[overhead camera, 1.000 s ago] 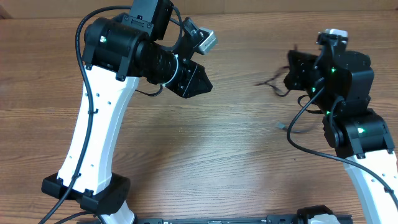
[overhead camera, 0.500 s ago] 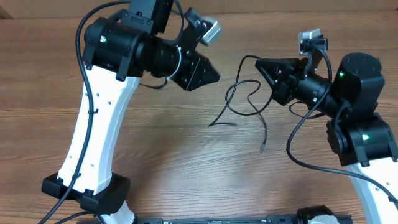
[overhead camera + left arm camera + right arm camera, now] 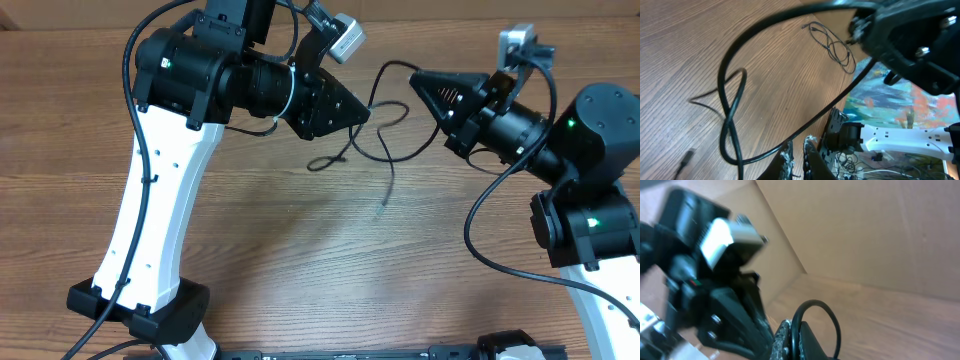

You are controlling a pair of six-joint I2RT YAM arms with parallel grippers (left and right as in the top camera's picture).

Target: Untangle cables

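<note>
Wrist views show left tool empty and right tool clamped on a cable; overhead shows loops.

The right end effector pinches a black cable loop beside the blurred left arm.

This looks like a robot lab, a room for testing machines. Two white and black robot arms stand on a big wooden table, with a plain brown cardboard wall next to it. Past the table edge lies another white robot part, with a heap of loose wires beside it.
</note>
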